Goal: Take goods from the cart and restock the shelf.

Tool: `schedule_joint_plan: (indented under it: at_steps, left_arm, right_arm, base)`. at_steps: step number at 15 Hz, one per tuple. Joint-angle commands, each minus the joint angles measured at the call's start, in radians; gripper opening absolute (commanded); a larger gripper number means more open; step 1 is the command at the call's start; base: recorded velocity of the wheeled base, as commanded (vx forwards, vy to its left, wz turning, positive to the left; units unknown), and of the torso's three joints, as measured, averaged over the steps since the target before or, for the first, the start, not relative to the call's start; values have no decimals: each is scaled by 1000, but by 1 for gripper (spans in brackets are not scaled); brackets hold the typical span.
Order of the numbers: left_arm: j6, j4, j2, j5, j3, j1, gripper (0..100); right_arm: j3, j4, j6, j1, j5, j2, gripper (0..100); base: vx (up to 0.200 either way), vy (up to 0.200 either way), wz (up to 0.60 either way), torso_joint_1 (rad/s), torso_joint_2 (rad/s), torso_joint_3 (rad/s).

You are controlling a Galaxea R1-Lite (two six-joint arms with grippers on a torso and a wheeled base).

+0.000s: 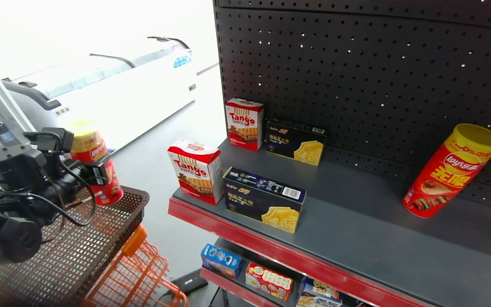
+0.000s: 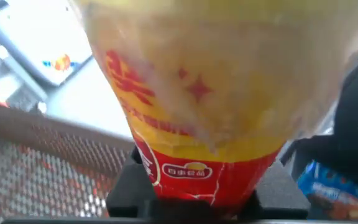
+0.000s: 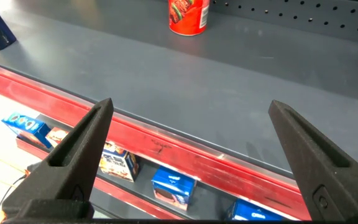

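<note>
My left gripper [image 1: 98,170] is shut on a red and yellow chip can [image 1: 94,160], holding it upright above the brown perforated cart basket [image 1: 113,230]. In the left wrist view the same chip can [image 2: 210,124] sits close up between the black fingers. A second chip can [image 1: 452,170] stands upright at the right of the grey shelf [image 1: 356,226]; the right wrist view catches the base of that can [image 3: 188,15]. My right gripper [image 3: 194,162] is open, hovering in front of the shelf's red front edge [image 3: 166,146] with nothing between its fingers.
Two red wafer boxes [image 1: 196,170] [image 1: 244,123] and two dark cracker boxes [image 1: 264,198] [image 1: 295,141] stand on the shelf's left part. Lower shelves hold blue and red boxes [image 1: 222,260]. An orange cart frame [image 1: 139,273] sits below the basket. A white freezer [image 1: 113,94] stands behind.
</note>
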Motion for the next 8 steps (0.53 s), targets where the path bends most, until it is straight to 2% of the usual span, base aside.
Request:
schedule_joint_plan:
  at_steps: [1,2,4,5,6,8]
  left_arm:
    - [-5,93,-161,-7,-84,-10,0]
    - [-10,159,-204,-7,-100,-35,0]
    - [-51,350,-348,-22,-118,-87,0]
    - [-57,402,-391,-42,-123,-144,0]
    - [-59,415,-405,-42,-127,-159,0]
    - [-62,432,-500,-71,-71,-210,0]
  right_arm:
    - [0,0,0,0,0,1,100]
    - [0,0,0,0,0,1,100]
    - [0,0,0,0,0,1,100]
    - [0,0,0,0,0,1,100]
    - [0,0,0,0,0,1,100]
    - [0,0,0,0,0,1,100]
  base:
    - [0,0,0,0,0,0]
    - [0,0,0,0,0,0]
    - [0,0,0,0,0,0]
    - [0,0,0,0,0,0]
    - [0,0,0,0,0,0]
    - [0,0,0,0,0,0]
